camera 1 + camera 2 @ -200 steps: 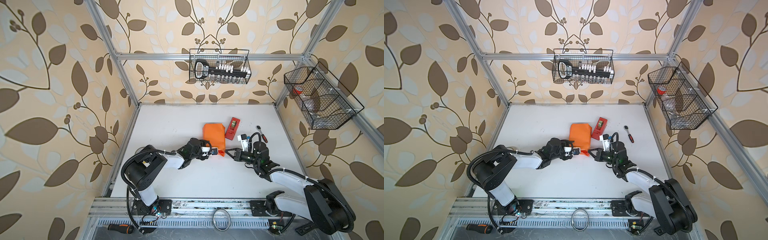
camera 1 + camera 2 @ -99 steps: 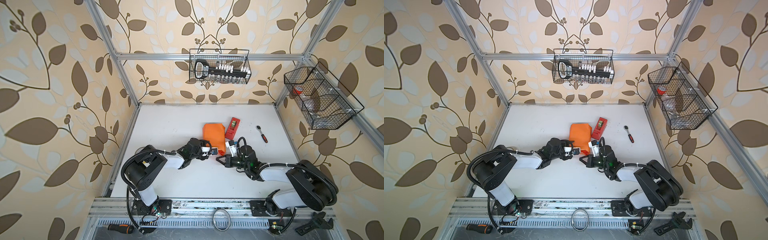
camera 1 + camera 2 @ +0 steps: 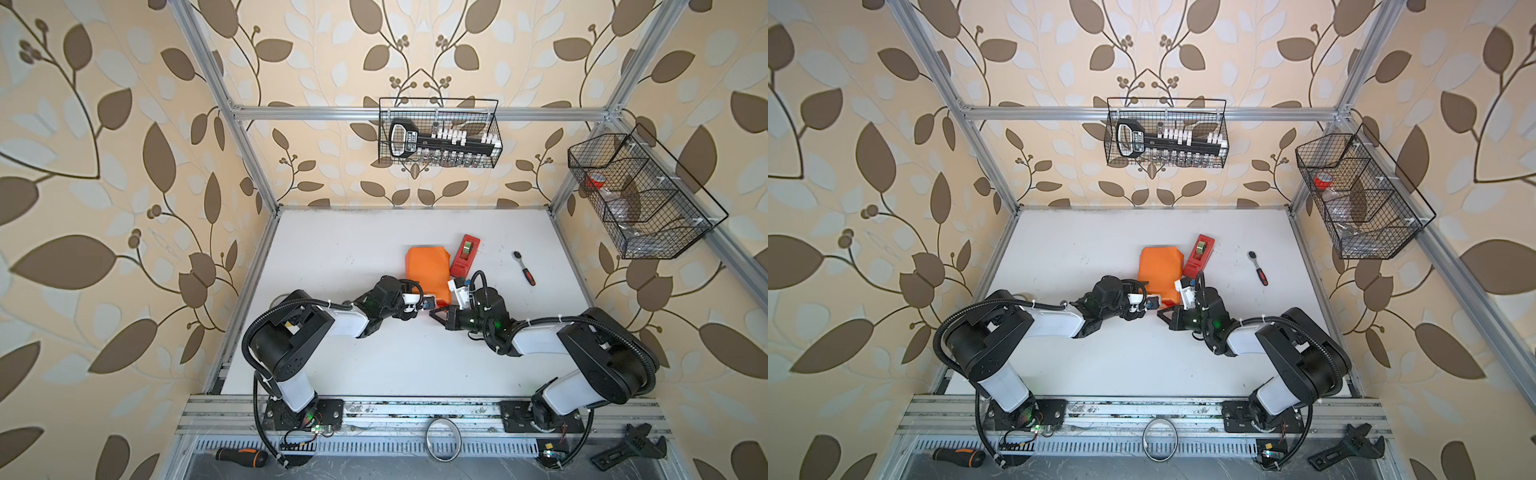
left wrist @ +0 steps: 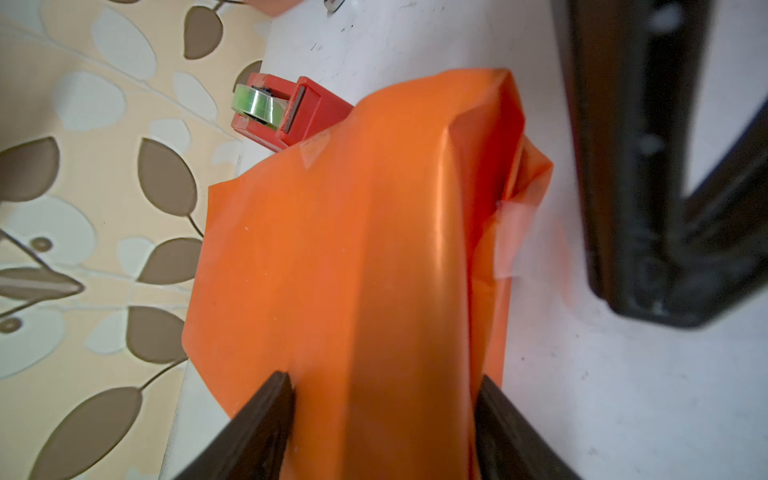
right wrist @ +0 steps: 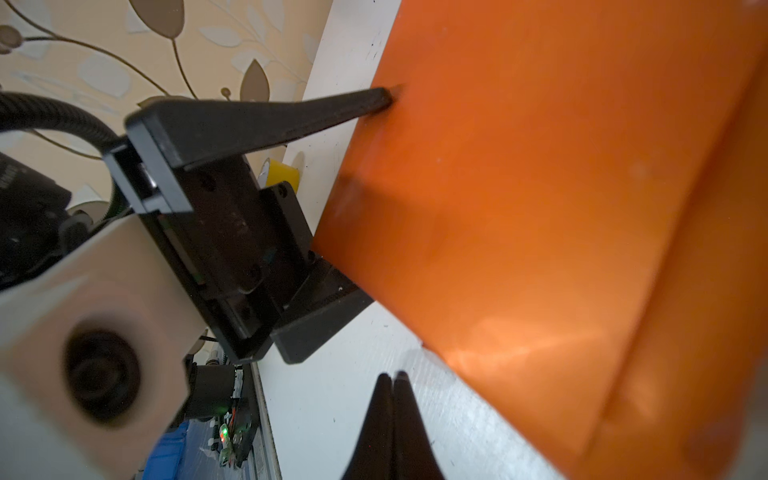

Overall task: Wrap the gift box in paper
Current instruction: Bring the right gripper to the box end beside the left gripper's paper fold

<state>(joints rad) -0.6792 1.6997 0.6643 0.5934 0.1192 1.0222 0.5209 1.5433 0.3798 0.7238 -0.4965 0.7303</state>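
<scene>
Sealing end folds, late in wrap. Clamping paper [image 4: 353, 249] across width with left gripper [image 4: 384, 378]; gift box hidden inside, between jaws. Pressed together, empty at right gripper [image 5: 390, 378], tips just short of paper edge. Next, likely: fetch tape from dispenser [image 4: 303, 112] beyond left tips, press on loose fold.

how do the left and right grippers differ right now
The left gripper has its jaws spread wide around the near end of the wrapped gift box; the right gripper is shut with nothing between its jaws. The left gripper touches the box; the right gripper lies beside it, just apart. Both are black and sit at the box's near end.
</scene>
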